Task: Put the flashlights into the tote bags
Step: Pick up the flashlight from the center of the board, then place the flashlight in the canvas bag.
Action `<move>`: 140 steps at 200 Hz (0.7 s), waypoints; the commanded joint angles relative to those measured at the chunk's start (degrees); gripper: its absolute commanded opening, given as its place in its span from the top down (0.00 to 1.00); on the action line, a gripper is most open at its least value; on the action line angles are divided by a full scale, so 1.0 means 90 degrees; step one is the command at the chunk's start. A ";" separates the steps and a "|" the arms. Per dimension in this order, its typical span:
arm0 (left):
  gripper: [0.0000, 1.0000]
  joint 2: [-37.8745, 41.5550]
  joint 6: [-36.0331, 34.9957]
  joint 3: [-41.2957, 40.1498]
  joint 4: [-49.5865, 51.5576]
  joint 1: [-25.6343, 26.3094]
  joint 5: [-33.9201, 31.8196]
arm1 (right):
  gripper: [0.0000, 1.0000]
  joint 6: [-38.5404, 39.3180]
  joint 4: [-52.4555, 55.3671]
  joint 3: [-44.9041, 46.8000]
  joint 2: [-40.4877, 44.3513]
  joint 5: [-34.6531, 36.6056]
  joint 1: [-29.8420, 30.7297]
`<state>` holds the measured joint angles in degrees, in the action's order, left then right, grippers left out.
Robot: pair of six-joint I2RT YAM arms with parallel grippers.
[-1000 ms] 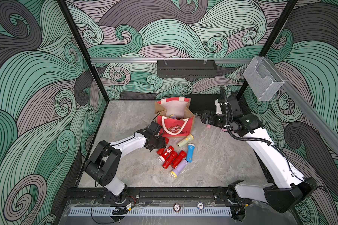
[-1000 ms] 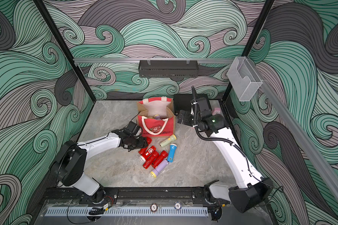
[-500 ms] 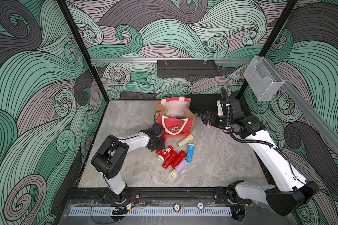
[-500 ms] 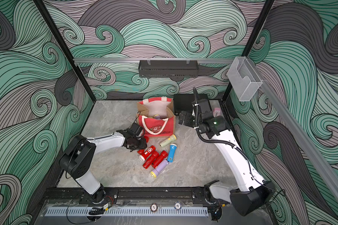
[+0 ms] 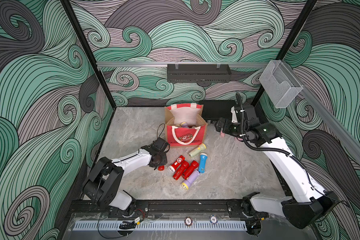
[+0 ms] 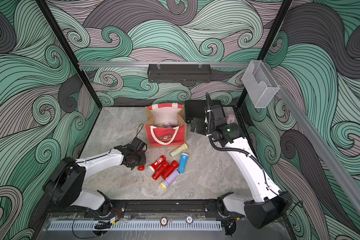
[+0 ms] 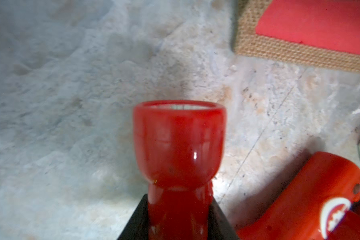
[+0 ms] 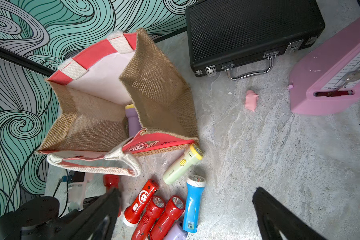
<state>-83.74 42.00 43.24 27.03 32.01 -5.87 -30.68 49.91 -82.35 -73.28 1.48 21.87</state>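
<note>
My left gripper [image 7: 179, 204] is shut on the body of a red flashlight [image 7: 179, 141], low over the table, left of the pile; its red end [image 5: 160, 168] shows under the left gripper [image 5: 158, 163]. Several flashlights lie in front of the tote bag [image 5: 170, 134]: red ones [image 5: 177, 163], a blue one [image 5: 202, 163], a lilac one [image 5: 190, 179] and a pale green one [image 5: 197, 150]. The tote bag [image 8: 158, 87] stands open with a lilac flashlight [image 8: 132, 120] inside. My right gripper [image 8: 186, 190] hangs open and empty, right of the bag; the right gripper [image 6: 194, 126] is well above the table.
A black hard case [image 8: 252, 33] lies behind the right gripper by the back wall. A pink metronome [image 8: 330, 72] stands beside it, and a small pink lump [image 8: 250, 100] lies on the table. A black shelf [image 5: 199, 72] and a clear holder [image 5: 279, 83] hang on the walls.
My left gripper has closed on the red flashlight and drawn back a little from the bag towards the front left. The right arm has stayed in place, still open.
</note>
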 commanded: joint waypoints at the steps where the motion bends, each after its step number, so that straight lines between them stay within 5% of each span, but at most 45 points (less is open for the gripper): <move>1: 0.72 0.0081 0.0256 0.0185 0.0491 0.0025 -0.0441 | 0.00 -0.0077 -0.0112 -0.0193 -0.0156 0.0032 -0.0033; 80: 0.98 0.1444 0.0031 0.2173 0.2156 0.0027 -0.0788 | 0.00 0.0065 -0.0187 -0.0712 -0.0363 0.0073 -0.0047; 140: 1.00 0.1516 -0.0402 0.3684 0.2540 0.0033 -0.0528 | 0.00 0.0117 -0.0185 -0.1248 -0.0764 -0.0152 -0.0044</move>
<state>-69.60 41.69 70.76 47.09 32.01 -11.66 -30.24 48.49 -91.79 -79.20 0.93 21.78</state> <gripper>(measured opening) 0.384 0.995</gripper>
